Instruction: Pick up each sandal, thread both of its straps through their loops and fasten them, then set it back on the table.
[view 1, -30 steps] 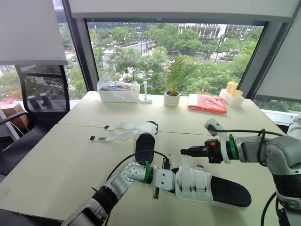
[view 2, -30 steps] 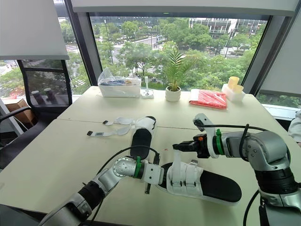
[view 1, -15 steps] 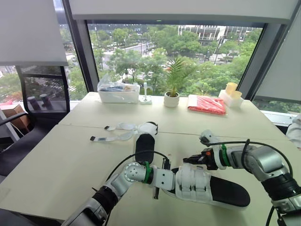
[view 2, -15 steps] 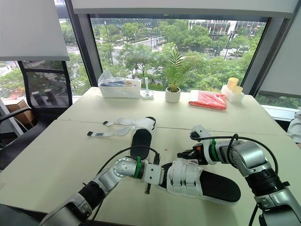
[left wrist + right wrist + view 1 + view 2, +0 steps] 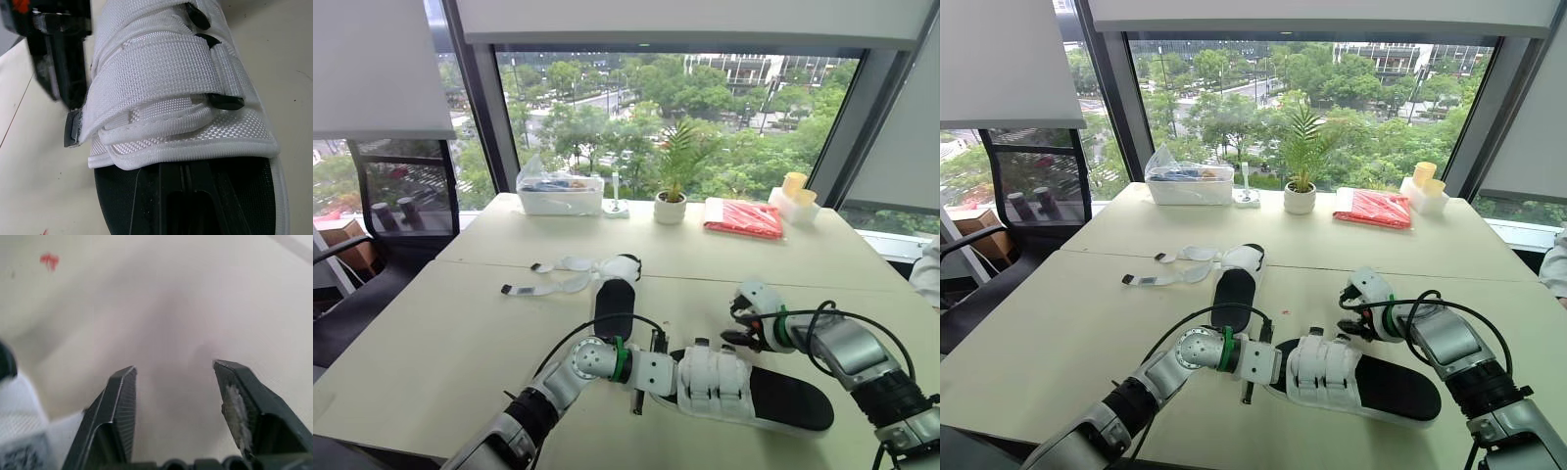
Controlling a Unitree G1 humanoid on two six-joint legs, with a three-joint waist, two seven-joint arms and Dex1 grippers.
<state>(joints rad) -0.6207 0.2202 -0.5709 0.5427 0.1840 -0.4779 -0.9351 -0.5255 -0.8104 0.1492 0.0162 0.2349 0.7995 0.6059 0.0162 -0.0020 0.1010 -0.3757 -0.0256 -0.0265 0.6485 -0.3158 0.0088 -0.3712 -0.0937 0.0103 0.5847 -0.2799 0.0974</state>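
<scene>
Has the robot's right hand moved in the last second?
Yes. The right hand has drawn back toward the robot's right and dropped lower, away from the white straps of the sandal. It is now open beside them.

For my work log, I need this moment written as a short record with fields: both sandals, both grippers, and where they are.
near sandal: on the table, white straps wrapped over its top
far sandal: on the table, straps loose and spread flat toward the robot's left
left gripper: at one end of the near sandal
right gripper: jaws open, nothing between them, low over the table beside the near sandal
</scene>
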